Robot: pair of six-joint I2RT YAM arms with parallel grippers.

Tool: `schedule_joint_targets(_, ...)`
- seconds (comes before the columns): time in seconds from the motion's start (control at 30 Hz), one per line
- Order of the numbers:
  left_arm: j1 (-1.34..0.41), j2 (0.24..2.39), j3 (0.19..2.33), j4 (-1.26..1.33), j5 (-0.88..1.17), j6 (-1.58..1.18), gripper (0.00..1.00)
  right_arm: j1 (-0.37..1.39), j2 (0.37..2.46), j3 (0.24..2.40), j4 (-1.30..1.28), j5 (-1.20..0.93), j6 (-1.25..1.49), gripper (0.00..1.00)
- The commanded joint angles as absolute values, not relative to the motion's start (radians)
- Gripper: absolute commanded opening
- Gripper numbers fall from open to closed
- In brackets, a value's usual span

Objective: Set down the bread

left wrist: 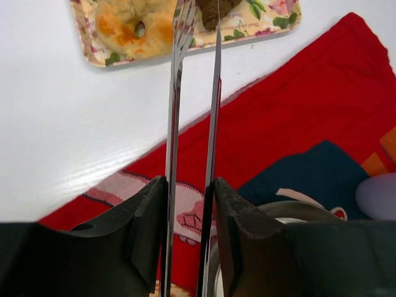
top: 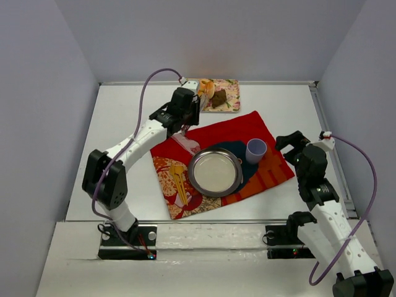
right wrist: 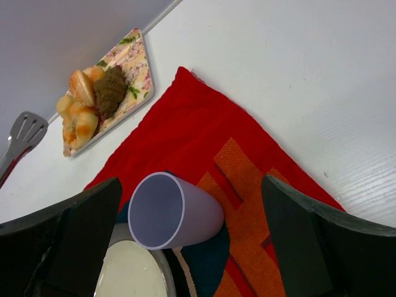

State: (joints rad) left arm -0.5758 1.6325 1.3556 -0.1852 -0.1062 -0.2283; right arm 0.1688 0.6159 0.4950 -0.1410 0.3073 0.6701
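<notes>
1. The left gripper [left wrist: 189, 198] was clamped on the handles of a pair of metal tongs [left wrist: 176, 93]. The blades ran almost parallel with a thin gap between them, and their tips reached out over the floral tray [left wrist: 275, 21].
2. A yellow utensil [top: 178, 179] lay on the red cloth [top: 247, 127], at about 8 o'clock from the metal plate [top: 192, 170].
3. The bread [left wrist: 133, 25], a golden ring-shaped roll, sat on the tray at 12 o'clock from the plate. One tong tip stood at its right edge, though I could not tell whether it touched. A dark brown piece [left wrist: 213, 9] lay just beside the roll, under the other tip.
4. I judged the roll light and soft, easy to crush, with a glossy crust that might slide on smooth metal. The blades would do best straddling one side of the ring and closing gently.
5. A lilac cup [top: 256, 150] stood just beside the plate, at 2 o'clock from it.
6. The right gripper [top: 289, 141] hung at 3 o'clock from the cup, fingers spread wide, holding nothing.
</notes>
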Motion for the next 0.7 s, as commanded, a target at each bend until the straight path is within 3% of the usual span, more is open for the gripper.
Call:
schedule_joint_targets(0.0,-0.609,1.715,1.529,-0.236,-0.218,-0.075,0.44,0.166,0.611,0.506,-0.081,0.305,0.652,1.0)
schedule_joint_targets(0.2,-0.63,1.873,1.703,-0.324,-0.365,-0.022,0.44,0.166,0.62,0.506,-0.078,0.316,0.652,1.0)
schedule_joint_targets(0.37,-0.634,1.919,1.743,-0.357,-0.373,-0.005,0.57,0.166,0.634,0.509,-0.077,0.318,0.649,1.0)
schedule_joint_targets(0.67,-0.634,1.979,1.764,-0.388,-0.402,-0.005,0.57,0.166,0.634,0.506,-0.075,0.318,0.652,1.0)
